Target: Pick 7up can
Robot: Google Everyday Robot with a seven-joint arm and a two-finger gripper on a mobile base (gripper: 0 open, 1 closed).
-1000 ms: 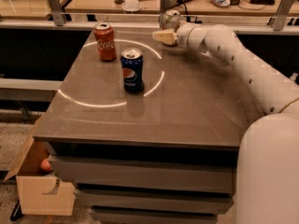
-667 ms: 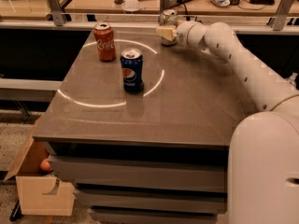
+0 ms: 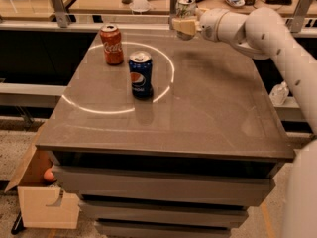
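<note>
The 7up can point(image 3: 185, 7), silver-white with a little green, is upright at the far edge of the table, held in my gripper point(image 3: 184, 27). The tan fingers point(image 3: 183, 29) are closed around its lower body. The can looks lifted slightly off the grey table point(image 3: 208, 113). My white arm reaches in from the right. The red Coca-Cola can point(image 3: 112, 44) and the dark blue Pepsi can point(image 3: 140, 74) stand on the table's left half, well to the left of and nearer than the gripper.
A bright ring of light point(image 3: 119, 78) lies on the tabletop around the two cans. An open cardboard box point(image 3: 44, 197) sits on the floor at the lower left. A plastic bottle point(image 3: 280, 93) is off the right edge. Cluttered desks stand behind.
My gripper has moved slightly up and to the right with the 7up can in it. The Coca-Cola and Pepsi cans have not moved.
</note>
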